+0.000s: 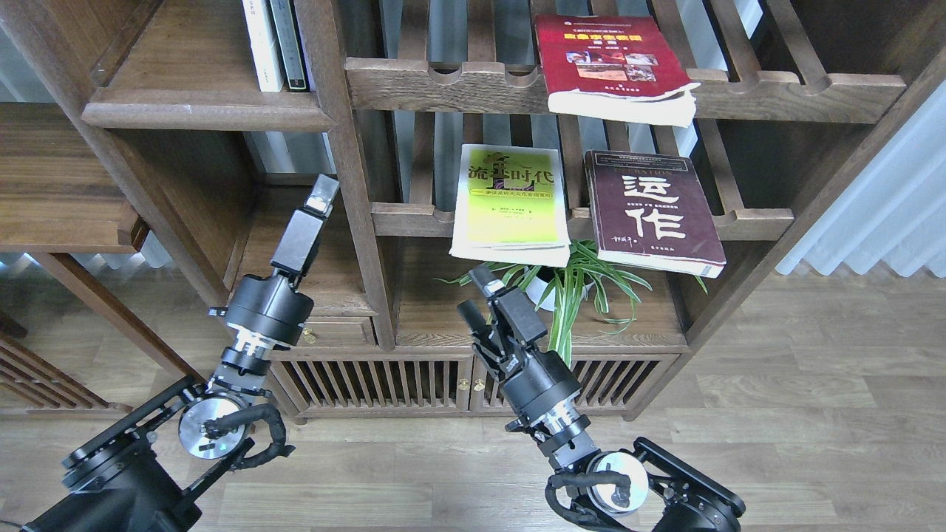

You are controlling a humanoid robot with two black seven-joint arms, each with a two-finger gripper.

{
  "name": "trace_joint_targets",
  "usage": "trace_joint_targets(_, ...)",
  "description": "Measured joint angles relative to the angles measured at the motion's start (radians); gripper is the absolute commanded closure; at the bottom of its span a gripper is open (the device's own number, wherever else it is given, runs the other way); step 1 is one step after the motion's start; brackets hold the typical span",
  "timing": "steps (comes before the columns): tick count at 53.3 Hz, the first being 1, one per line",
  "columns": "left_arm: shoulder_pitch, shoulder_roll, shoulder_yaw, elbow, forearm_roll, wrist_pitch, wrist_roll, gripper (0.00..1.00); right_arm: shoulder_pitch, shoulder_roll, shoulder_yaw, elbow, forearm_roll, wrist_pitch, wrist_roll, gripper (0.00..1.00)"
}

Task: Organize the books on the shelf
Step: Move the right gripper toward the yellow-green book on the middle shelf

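Note:
Three books lie flat on the slatted racks: a yellow-green one [510, 203] and a dark maroon one [650, 210] side by side on the lower rack, and a red one [610, 66] on the upper rack, all overhanging the front rails. The shelf [199, 111], a solid board with a rounded lip, is at the upper left. My left gripper [324, 193] points up in the bay below it, seen edge-on and holding nothing visible. My right gripper [475, 297] stands open and empty just below the yellow-green book's front edge.
Two thin upright books [275, 44] stand at the shelf's right end against a post [355, 192]. A potted spider plant [569, 288] sits under the lower rack, close to my right gripper. A slatted cabinet base [414, 380] and wooden floor lie below.

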Motion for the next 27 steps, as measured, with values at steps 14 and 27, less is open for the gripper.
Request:
trace_joint_targets(14, 0.102, 0.008, -0.03, 0.0, 0.001, 0.0, 0.0, 0.01, 0.009, 0.0, -0.033, -0.011, 0.022, 0.0, 0.016, 0.01)
trace_joint_targets(27, 0.116, 0.008, -0.047, 0.0, 0.001, 0.0, 0.0, 0.01, 0.051, 0.0, -0.066, -0.049, 0.036, -0.098, 0.017, 0.01)
